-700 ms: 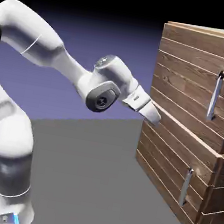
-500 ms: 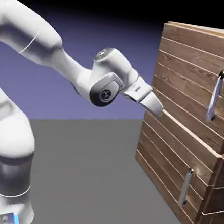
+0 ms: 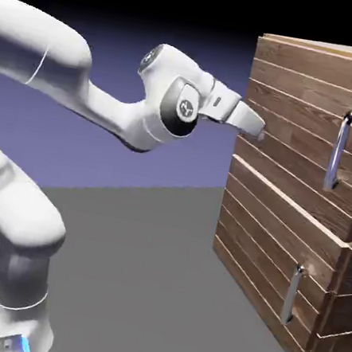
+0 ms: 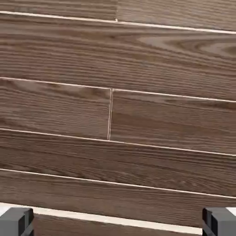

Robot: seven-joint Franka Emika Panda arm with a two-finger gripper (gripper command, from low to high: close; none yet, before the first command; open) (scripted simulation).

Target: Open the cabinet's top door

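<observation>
The cabinet (image 3: 267,251) of brown planks stands at the exterior view's right. Its top door (image 3: 296,131) carries a long vertical silver handle (image 3: 338,151) near its right side. My gripper (image 3: 257,130) hovers at the top door's left edge, well left of the handle, pointing at the wood. In the hand view, horizontal door planks (image 4: 118,115) fill the picture. The two grey fingertips (image 4: 16,222) sit wide apart in the bottom corners with nothing between them, so the gripper is open. The handle does not show in the hand view.
Below the top door is the shorter door with a small handle (image 3: 291,294). The grey floor (image 3: 136,286) stretches between the cabinet and the arm's base (image 3: 8,305) at lower left.
The hand has risen from the seam between the two doors to the top door's mid height and turned more level. The cabinet doors have not moved.
</observation>
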